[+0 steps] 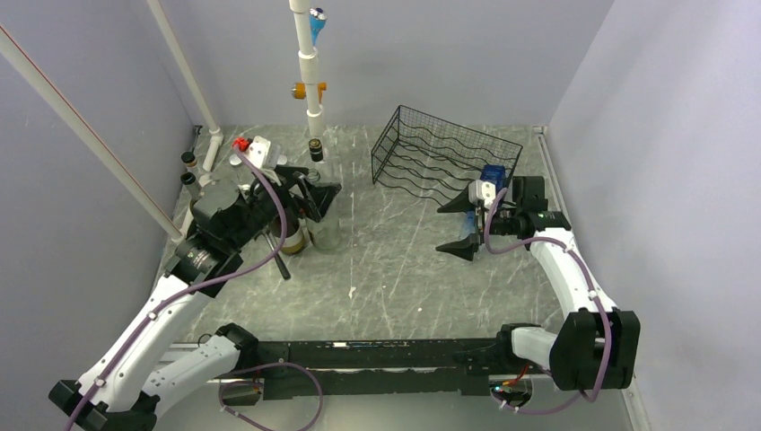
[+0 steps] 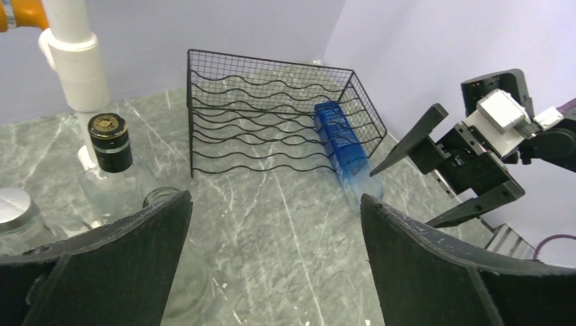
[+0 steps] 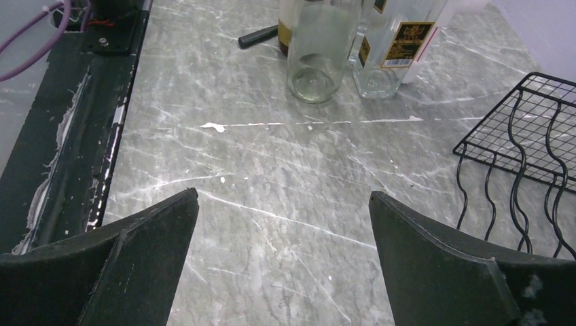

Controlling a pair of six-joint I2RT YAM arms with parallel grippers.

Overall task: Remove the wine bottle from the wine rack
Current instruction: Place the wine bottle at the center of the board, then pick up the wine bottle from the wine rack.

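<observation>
Spread wide at the bottom of each wrist view, the black fingers of both arms are gripping nothing: the right gripper is hanging open over bare grey table, and the left gripper is gaping just as empty beside some glass bottles at the white pipe frame. Seen from the left wrist, the wine bottle, blue-bodied, is lying on its side at the right end of the wine rack, its clear end poking out of the front onto the table. The right arm is sitting just beside that end, so the reach looks like its job, yet its camera is facing away, catching only a corner of the rack and not the bottle. To do this well, I judge the wrist should be turning until the jaws are straddling the protruding end across its width. They should be closing on the body rather than the very tip, then drawing it straight out along the bottle's own axis, so it is not snagging on the wavy wires or side grid and dragging the rack along.
</observation>
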